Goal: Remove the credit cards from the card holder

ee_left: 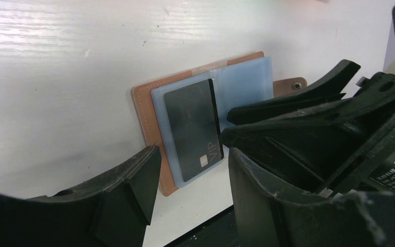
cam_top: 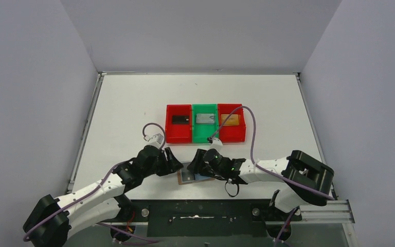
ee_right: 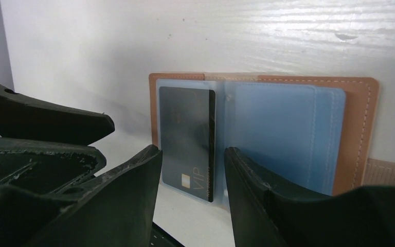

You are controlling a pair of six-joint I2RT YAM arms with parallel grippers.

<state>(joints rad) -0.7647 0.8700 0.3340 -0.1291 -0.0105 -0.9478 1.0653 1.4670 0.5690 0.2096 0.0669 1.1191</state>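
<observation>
Since the wallet (ee_right: 360,128) lies open flat at the counter's (cam_top: 133,103) near edge, I've got the left pincer (ee_left: 189,144) and right pincer (ee_right: 191,154) both spread either side of its black card (ee_right: 185,139), ready to pull.

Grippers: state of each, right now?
Left gripper: open, holding nothing.
Right gripper: open, holding nothing.

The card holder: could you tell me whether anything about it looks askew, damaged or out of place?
Nothing looks damaged. The card holder lies open and flat. One black card sits in its left half, its near end lying within the pale blue pockets; the right one looks empty.
</observation>
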